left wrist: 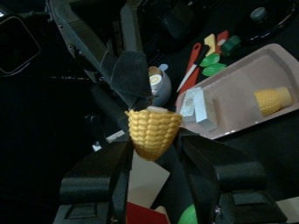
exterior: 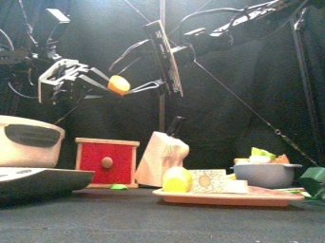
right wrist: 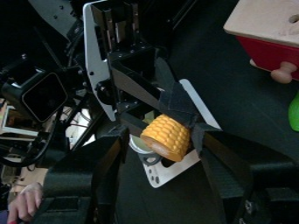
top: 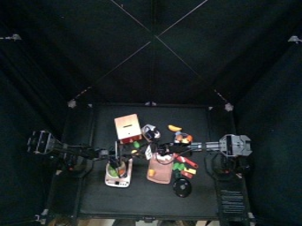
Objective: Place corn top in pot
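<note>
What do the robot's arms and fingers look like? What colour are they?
Both arms are black, built of thin rods and boxy joints. The left arm has blocky black motor parts near its wrist. The right arm has a long flat black plate with a pale edge. Each gripper ends in two black fingers: the left gripper has broad, chunky ones, and the right gripper looks the same.

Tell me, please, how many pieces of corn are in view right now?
2: one corn piece is held in the air between both hands, and a second corn piece lies on the pink tray. Others may be hidden.
</note>
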Robot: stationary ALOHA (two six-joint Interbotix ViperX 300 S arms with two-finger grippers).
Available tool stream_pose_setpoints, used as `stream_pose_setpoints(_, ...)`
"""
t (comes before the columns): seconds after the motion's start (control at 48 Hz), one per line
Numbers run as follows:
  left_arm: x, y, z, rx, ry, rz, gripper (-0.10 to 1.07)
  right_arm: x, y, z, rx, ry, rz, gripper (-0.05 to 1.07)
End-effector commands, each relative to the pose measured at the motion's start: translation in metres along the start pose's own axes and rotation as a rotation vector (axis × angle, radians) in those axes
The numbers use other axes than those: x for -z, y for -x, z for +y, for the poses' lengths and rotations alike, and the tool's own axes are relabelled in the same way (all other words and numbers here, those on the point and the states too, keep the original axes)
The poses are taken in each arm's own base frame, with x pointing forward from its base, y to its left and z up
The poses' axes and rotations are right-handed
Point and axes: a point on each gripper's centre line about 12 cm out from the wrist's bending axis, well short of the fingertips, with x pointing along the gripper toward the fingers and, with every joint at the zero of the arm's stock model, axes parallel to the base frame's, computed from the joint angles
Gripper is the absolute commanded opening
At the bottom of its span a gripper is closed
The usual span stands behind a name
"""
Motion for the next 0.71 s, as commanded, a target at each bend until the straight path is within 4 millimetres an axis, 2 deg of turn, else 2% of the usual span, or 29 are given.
stream_pose_setpoints(0.0, -0.004, -0.001, 0.002, -0.012, 0.009, -0.013, 0.74, -0.019, 0.023, 0.016, -0.037, 0.010, -0.052, 0.90)
stream_pose_setpoints(0.188, -0.013, 0.008, -0.005, 0.007, 0.033, -0.039, 0.74, -0.013, 0.053, 0.014, -0.037, 0.006, -0.056, 0.90)
stream_pose_setpoints(0.312, -0.025, 0.031, -0.028, 0.097, 0.096, -0.076, 0.74, -0.004, 0.066, 0.005, -0.021, -0.002, -0.042, 0.89)
stream_pose_setpoints(0.417, -0.030, 0.051, -0.036, 0.160, 0.222, -0.068, 0.74, 0.000, 0.068, 0.001, -0.013, -0.017, -0.035, 0.89)
stream_pose_setpoints(0.521, -0.027, 0.064, -0.042, 0.282, 0.375, 0.046, 0.74, 0.000, 0.066, 0.002, -0.013, -0.015, -0.035, 0.89)
stream_pose_setpoints(0.604, -0.025, 0.075, -0.050, 0.404, 0.450, 0.141, 0.74, 0.003, 0.061, -0.002, -0.001, -0.014, -0.025, 0.89)
stream_pose_setpoints(0.688, -0.019, 0.080, -0.052, 0.453, 0.499, 0.210, 0.74, 0.007, 0.058, -0.005, 0.006, -0.002, -0.011, 0.89)
